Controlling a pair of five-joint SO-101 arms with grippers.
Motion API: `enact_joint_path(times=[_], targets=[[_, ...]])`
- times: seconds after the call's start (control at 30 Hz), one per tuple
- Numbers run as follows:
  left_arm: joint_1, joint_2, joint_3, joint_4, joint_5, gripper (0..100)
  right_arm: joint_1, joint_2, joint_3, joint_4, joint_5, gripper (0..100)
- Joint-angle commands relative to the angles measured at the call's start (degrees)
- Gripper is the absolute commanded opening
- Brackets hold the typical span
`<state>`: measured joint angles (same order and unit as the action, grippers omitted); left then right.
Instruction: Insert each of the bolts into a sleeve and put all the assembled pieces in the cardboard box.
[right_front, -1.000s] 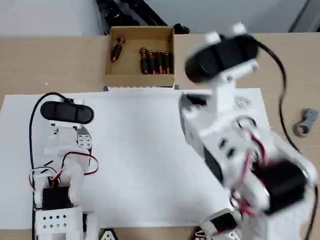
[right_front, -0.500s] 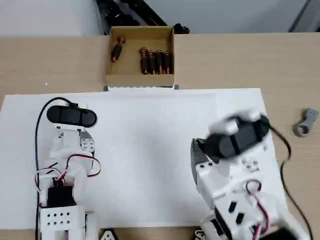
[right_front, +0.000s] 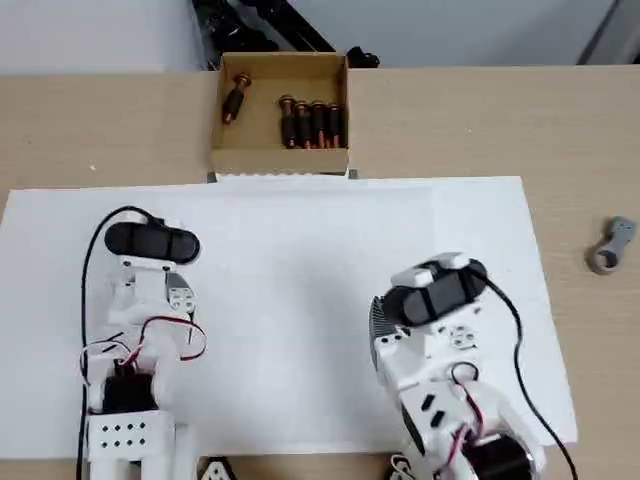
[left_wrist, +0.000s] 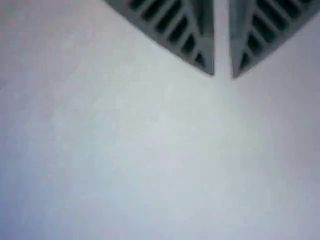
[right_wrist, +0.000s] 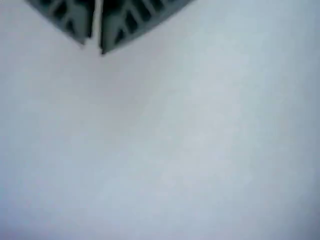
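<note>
Bolts (right_front: 312, 122) in sleeves lie in the cardboard box (right_front: 280, 160) at the far side of the surface (right_front: 100, 120) — four side by side, one apart. The left tool (left_wrist: 223, 75) and right tool (right_wrist: 93, 47) hang over white paper (right_front: 300, 260) — each closed to a thin slit, gripping nothing.

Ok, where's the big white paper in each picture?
High view: the white paper covers the middle of the table, just below the cardboard box.
Left wrist view: the white paper lies below the left gripper.
Right wrist view: the white paper lies below the right gripper.
Shared landmark: the right gripper's grey ribbed fingers, seen in the high view too.
</note>
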<state>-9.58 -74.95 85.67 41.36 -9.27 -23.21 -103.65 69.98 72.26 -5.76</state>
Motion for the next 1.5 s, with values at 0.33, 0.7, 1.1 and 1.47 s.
enact_joint_path(times=[0.33,0.7,1.1,1.47], targets=[[-0.44,-0.62,3.74,-5.1,-0.18,1,4.88,-0.31,18.55,-2.33,-0.35,0.4],[-0.44,-0.62,3.74,-4.75,-0.44,1,4.97,-0.31,23.03,-9.54,-0.44,0.4],[-0.44,-0.62,3.74,-4.84,-0.44,1,4.97,-0.31,23.56,-9.63,-0.35,0.7],[-0.44,-0.62,3.74,-4.84,-0.53,1,4.97,-0.31,23.56,-9.63,-0.35,0.7]])
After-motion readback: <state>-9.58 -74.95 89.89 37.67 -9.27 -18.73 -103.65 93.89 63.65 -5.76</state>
